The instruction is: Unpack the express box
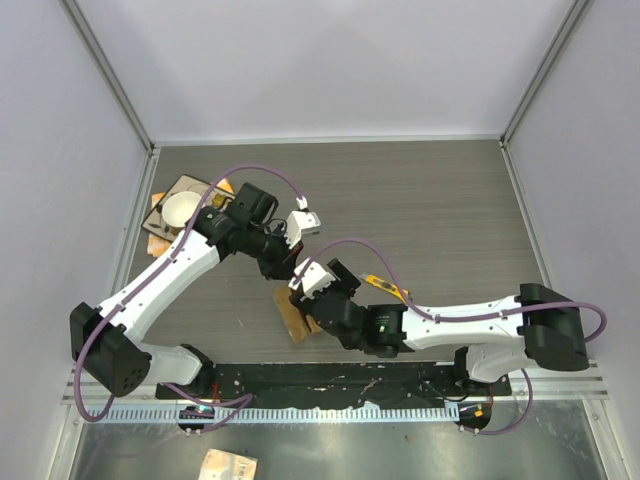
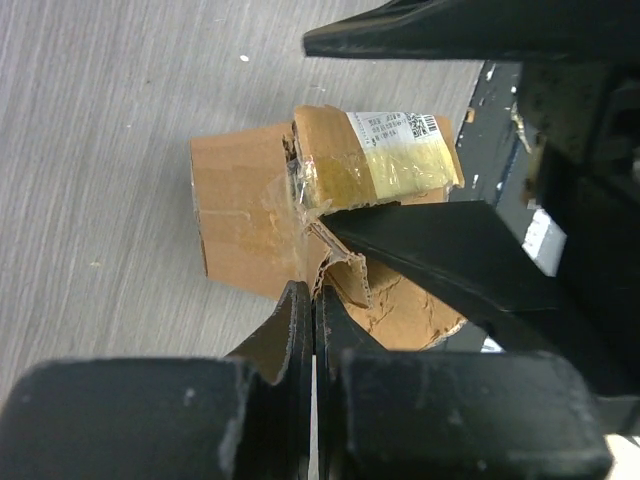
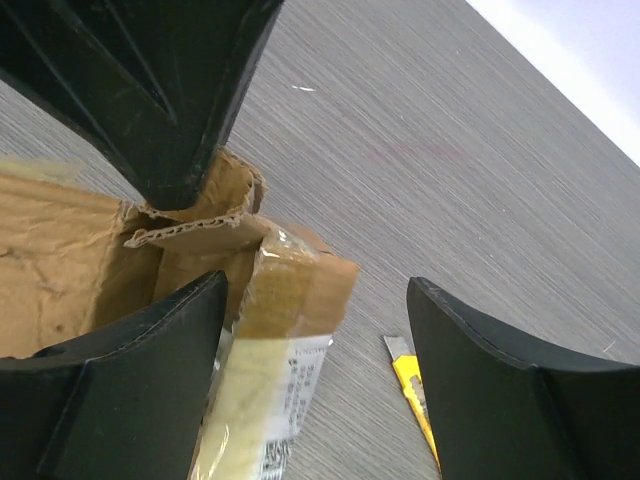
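Observation:
The express box (image 2: 245, 205) is a small brown cardboard parcel held up above the grey table, its top flaps torn open. It also shows in the top view (image 1: 295, 318). One flap carries tape and a white printed label (image 2: 398, 127). My left gripper (image 2: 316, 295) is shut on the edge of a corrugated flap (image 3: 195, 232). My right gripper (image 3: 315, 290) is open and straddles the taped label flap (image 3: 285, 330), with one finger (image 3: 140, 370) at the box opening. In the top view the two grippers, left (image 1: 288, 268) and right (image 1: 306, 289), meet over the box.
A yellow utility knife (image 3: 418, 392) lies on the table just right of the box; it also shows in the top view (image 1: 386, 288). A flat brown-and-orange card with a white cup (image 1: 180, 209) lies at the far left. Walls enclose the table.

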Robot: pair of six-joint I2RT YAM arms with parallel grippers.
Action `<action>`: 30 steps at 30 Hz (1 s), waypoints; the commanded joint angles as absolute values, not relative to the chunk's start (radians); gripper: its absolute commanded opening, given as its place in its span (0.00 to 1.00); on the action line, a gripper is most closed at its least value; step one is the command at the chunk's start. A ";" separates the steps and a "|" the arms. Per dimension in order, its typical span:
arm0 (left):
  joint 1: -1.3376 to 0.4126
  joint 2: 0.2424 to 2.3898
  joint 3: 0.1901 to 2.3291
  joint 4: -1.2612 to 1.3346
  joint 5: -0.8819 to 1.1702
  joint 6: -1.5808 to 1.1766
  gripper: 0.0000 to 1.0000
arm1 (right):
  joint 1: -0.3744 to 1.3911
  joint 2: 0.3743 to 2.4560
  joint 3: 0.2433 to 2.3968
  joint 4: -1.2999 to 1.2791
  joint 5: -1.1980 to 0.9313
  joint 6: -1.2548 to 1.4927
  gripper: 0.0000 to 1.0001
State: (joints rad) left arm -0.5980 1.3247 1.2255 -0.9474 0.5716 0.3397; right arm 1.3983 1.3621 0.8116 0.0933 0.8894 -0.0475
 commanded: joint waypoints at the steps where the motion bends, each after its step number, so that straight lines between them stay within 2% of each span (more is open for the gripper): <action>1: -0.603 1.304 1.267 -0.974 0.646 0.308 0.00 | 1.391 1.417 0.824 0.192 0.914 -0.072 0.77; 4: -0.603 1.299 1.273 -0.985 0.655 0.304 0.00 | 1.391 1.440 0.824 0.190 0.930 -0.069 0.75; 12: -0.603 1.298 1.284 -1.017 0.696 0.304 0.00 | 1.391 1.488 0.827 0.276 1.031 -0.170 0.49; 18: -0.603 1.308 1.275 -1.017 0.686 0.298 0.00 | 1.391 1.482 0.824 0.322 1.017 -0.170 0.18; 19: -0.603 1.310 1.267 -1.011 0.678 0.290 0.00 | 1.393 1.482 0.827 0.322 1.014 -0.158 0.08; 20: -0.603 1.309 1.263 -0.996 0.672 0.282 0.02 | 1.394 1.482 0.831 0.322 1.011 -0.152 0.05; 21: -0.603 1.313 1.259 -0.991 0.664 0.267 0.20 | 1.394 1.480 0.833 0.321 1.006 -0.144 0.01; 23: -0.607 1.318 1.246 -0.971 0.637 0.246 0.33 | 1.397 1.480 0.842 0.316 0.997 -0.115 0.01; 27: -0.620 1.325 1.220 -0.936 0.583 0.226 0.41 | 1.407 1.470 0.853 0.296 0.953 -0.054 0.01; 30: -0.621 1.331 1.207 -0.919 0.548 0.221 0.42 | 1.410 1.445 0.854 0.287 0.907 -0.002 0.01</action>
